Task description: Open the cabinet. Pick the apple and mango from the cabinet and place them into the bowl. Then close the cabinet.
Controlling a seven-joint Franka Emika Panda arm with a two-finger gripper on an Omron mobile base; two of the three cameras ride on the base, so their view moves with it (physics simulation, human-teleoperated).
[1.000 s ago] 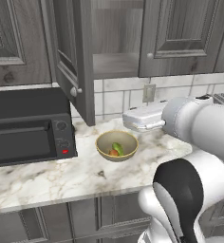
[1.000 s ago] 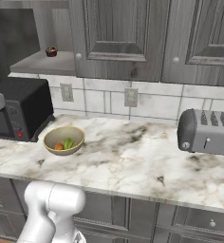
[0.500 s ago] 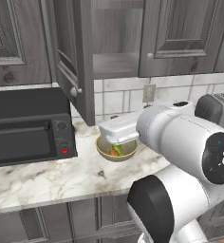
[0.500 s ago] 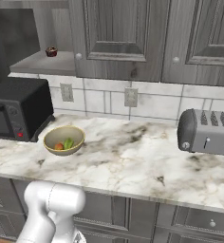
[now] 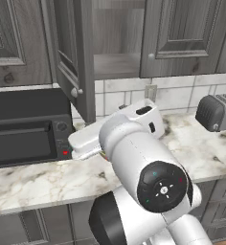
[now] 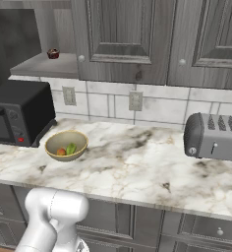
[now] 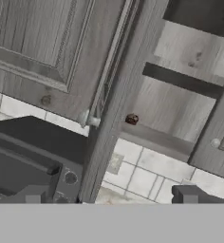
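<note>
Currently you have the cabinet (image 5: 134, 43) with its left door (image 5: 74, 52) swung out toward the base and its right door (image 5: 182, 36) shut; in the right base view the open compartment (image 6: 44, 64) sits at 10 o'clock, with a small dark red object (image 6: 52, 53) on the shelf, too small to identify. The marble counter (image 6: 137, 157) runs across the right base view below the tiled backsplash (image 6: 108, 101). The black microwave (image 6: 17, 113) stands at 9 o'clock in that view, and the grey toaster (image 6: 214, 138) at 3 o'clock, well apart from it. The bowl (image 6: 66, 145) rests on the counter just beside the microwave, at about 8 o'clock. Inside it you can see the apple (image 6: 61, 151) and the mango (image 6: 71, 148), touching each other, the apple on the side nearer the microwave. In the left base view the arm's white body covers the middle of the counter, and the hand reaches toward 9 o'clock, near the microwave's right edge. In the hand view the gripper (image 7: 109, 199) shows two dark fingertips (image 7: 31, 195) at 6 o'clock, set widely apart with nothing between them. The open door's edge runs up the middle of that view, its knob (image 7: 85, 118) at about 9 o'clock, and the same dark object (image 7: 132, 119) on the shelf near centre.
</note>
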